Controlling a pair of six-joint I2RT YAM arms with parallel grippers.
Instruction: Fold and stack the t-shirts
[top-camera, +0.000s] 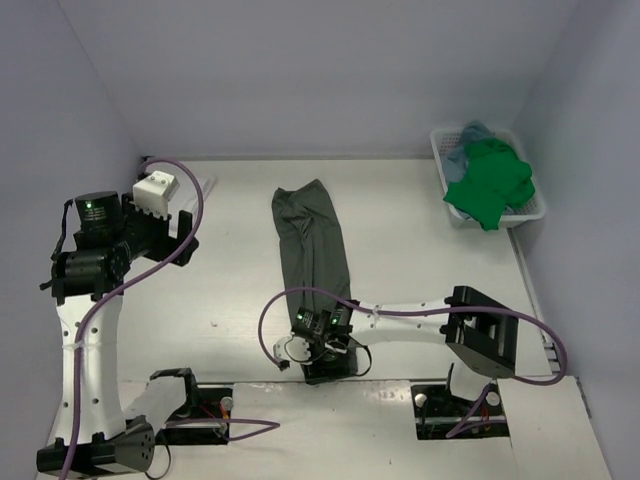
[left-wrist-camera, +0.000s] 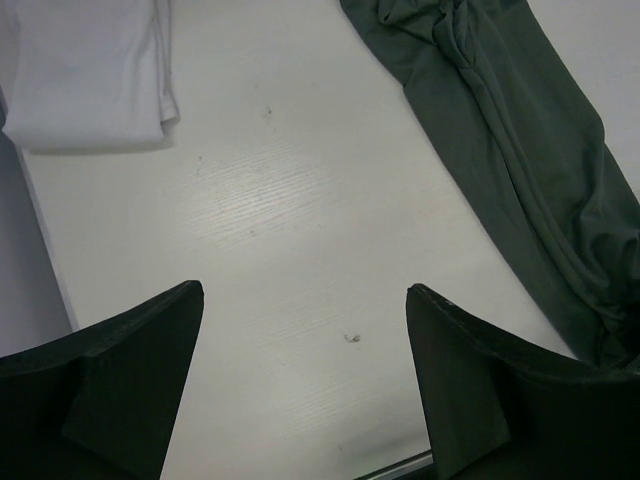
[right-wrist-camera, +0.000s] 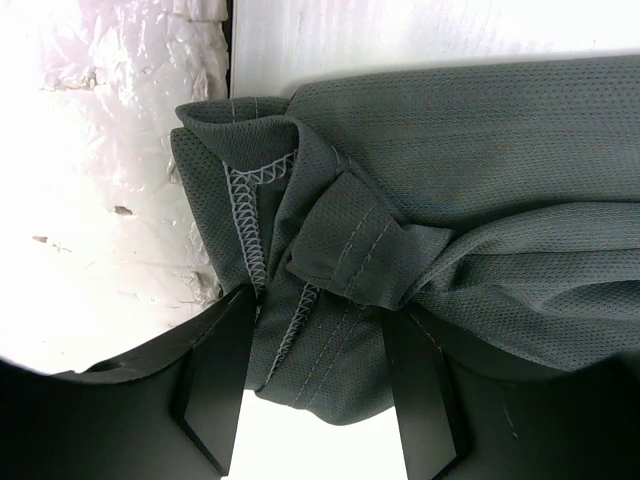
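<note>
Dark grey t-shirt lies as a long rumpled strip mid-surface, its near hem bunched between the fingers of my right hand. The fingers stand partly apart with cloth against both. I can't tell if it's truly pinched. Left hand hovers wide open and empty, near the folded white t-shirt. My judgement: take one clean hem corner, not the wad, and bring the left hand to the other corner before spreading. Green t-shirt sits in the basket.
</note>
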